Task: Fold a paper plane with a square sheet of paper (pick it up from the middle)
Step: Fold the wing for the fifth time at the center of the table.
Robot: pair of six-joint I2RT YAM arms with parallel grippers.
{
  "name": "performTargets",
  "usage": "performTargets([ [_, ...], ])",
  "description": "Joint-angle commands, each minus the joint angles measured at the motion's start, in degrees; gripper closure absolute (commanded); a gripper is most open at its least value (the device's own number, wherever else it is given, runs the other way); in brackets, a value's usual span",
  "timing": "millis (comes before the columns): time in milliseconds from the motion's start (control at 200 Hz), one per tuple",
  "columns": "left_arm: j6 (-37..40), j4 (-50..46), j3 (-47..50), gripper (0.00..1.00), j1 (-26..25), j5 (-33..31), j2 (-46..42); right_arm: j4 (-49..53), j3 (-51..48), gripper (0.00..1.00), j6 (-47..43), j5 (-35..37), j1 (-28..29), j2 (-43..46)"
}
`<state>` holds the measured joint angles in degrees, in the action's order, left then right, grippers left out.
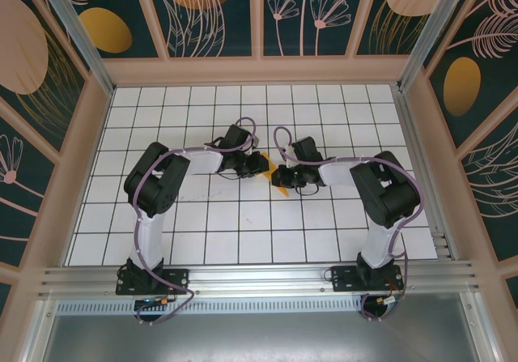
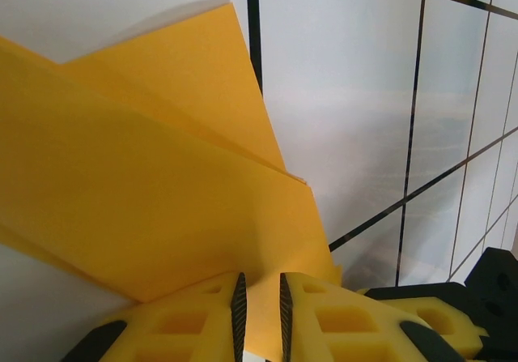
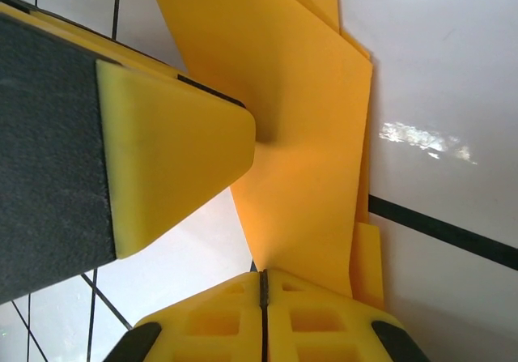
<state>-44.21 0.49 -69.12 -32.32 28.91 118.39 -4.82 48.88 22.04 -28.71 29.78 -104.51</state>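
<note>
**Top view.** Two arms reach inward from the near edge of the white gridded surface [image 1: 243, 232]. The left fingers [image 1: 259, 166] and the right fingers [image 1: 285, 176] come together near the middle of the surface, their tips almost meeting. The orange paper [image 1: 280, 190] shows as a small creased patch just beneath and between them, on the near side of the right fingers. From this height the gap of either pair is too small to read.

**Left wrist view.** The left fingers [image 2: 178, 321] enter from the bottom edge, yellow with dark inner pads. They are drawn in to a narrow slot, and a strip of the paper [image 2: 162, 192] sits unclamped in that slot. From the slot the paper fans up and to the left as two overlapping folded layers. The upper layer ends in a point over a black grid line. The surface [image 2: 356, 95] lies behind it to the right.

**Right wrist view.** The right fingers [image 3: 324, 321] enter from the bottom edge, pressed fully together so that only a thin seam shows between them. The paper [image 3: 299, 135] runs down into the top of that seam and is pinched there. It rises from the grip as a long folded band toward the top edge, with further layers showing along its right side. One of the left fingers [image 3: 170, 151] comes in from the left, its blunt yellow tip touching the face of the band. The surface [image 3: 437, 70] shows to the right of the paper.
</note>
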Motion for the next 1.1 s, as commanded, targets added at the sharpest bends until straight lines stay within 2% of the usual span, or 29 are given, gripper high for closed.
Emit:
performTargets([
  [0, 3.69, 1.95, -0.82, 0.77, 3.67, -7.34, 2.46, 7.45, -3.77, 0.93, 0.43, 4.45, -0.69, -2.43],
  [260, 5.34, 1.31, -2.41, 0.77, 7.01, -7.62, 4.07, 7.53, -4.10, 0.93, 0.56, 4.19, -0.76, -2.76],
  [610, 7.76, 0.20, -3.22, 0.76, 8.66, -9.46, 5.97, 7.37, -4.06, 0.93, 0.72, 4.01, -0.77, -3.12],
  [941, 11.12, 1.52, -1.72, 0.76, 10.65, -13.21, 5.12, 6.59, -4.39, 0.93, 1.33, 4.08, -0.73, -3.53],
  [1096, 12.21, 1.46, -1.89, 0.76, 11.05, -14.42, 2.12, 5.44, -4.67, 0.93, 2.04, 3.49, -0.75, -3.60],
])
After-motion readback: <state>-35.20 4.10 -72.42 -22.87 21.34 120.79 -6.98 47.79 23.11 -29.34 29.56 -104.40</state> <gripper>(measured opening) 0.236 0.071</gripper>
